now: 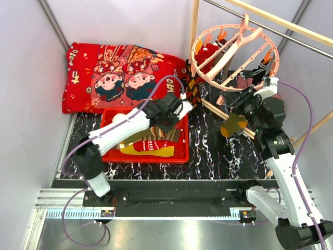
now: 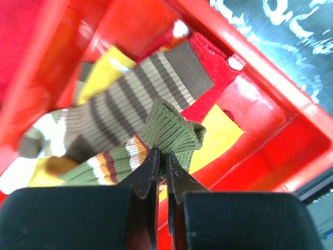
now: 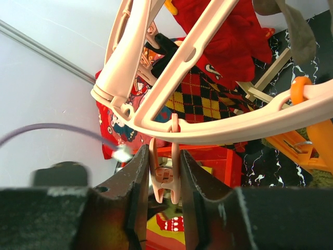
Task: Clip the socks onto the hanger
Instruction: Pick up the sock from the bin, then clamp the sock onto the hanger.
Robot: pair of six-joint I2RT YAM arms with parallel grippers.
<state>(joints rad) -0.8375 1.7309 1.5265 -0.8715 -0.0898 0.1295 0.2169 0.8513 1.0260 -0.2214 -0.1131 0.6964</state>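
The hanger point(image 1: 234, 49) is a pale-pink plastic ring with crossbars and a top hook. It is tilted above the right gripper point(image 3: 164, 169), with small pink and orange clips dangling from its rim. That gripper's two fingers press on either side of one pink clip point(image 3: 164, 179) hanging straight below the ring. Beyond the fingers several socks hang, among them an argyle sock point(image 3: 200, 99), a red sock point(image 3: 229, 36), and a grey sock point(image 3: 291, 26) cut off at the top corner.

The left gripper point(image 2: 161, 159) is above the red tray point(image 2: 260, 109). Its fingers are drawn almost together on the folded ribbed cuff of an olive-green sock point(image 2: 174, 130) with white, orange and maroon bands. How much knit sits between the tips is hard to make out. Just past the tips lie a brown-striped sock point(image 2: 125, 104), a yellow sock point(image 2: 221, 135) and a second red sock point(image 2: 208, 88). That makes four in the tray, the olive-green one on top of the others. From above, the left arm hides part of the tray, and a cartoon-print cushion point(image 1: 119, 73) lies beyond it.
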